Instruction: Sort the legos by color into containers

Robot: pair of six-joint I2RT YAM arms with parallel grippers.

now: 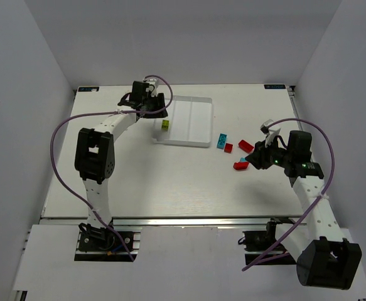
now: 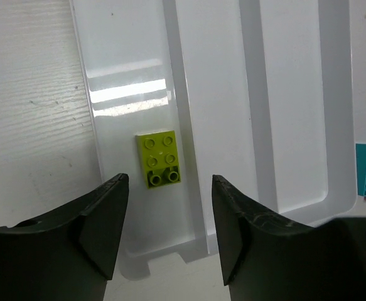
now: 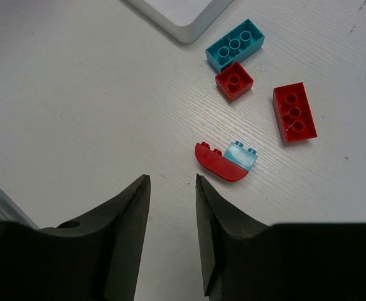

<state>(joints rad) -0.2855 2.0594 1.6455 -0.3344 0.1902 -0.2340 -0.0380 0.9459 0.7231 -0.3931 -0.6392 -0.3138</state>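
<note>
The white three-compartment tray (image 1: 198,119) lies at the table's back centre. One yellow-green brick (image 2: 159,159) lies loose in its left compartment (image 2: 126,69). My left gripper (image 2: 170,188) hangs open just above that brick, with nothing between its fingers. To the right of the tray lie a cyan brick (image 3: 235,44), a small red brick (image 3: 234,80), a longer red brick (image 3: 294,113), and a curved red piece with a pale cyan brick on it (image 3: 225,162). My right gripper (image 3: 172,182) is open over bare table, just short of the curved red piece and apart from it.
The tray's middle and right compartments (image 2: 289,94) hold nothing that I can see. In the right wrist view the tray's near corner (image 3: 183,15) sits just beyond the cyan brick. White walls close in the table on three sides.
</note>
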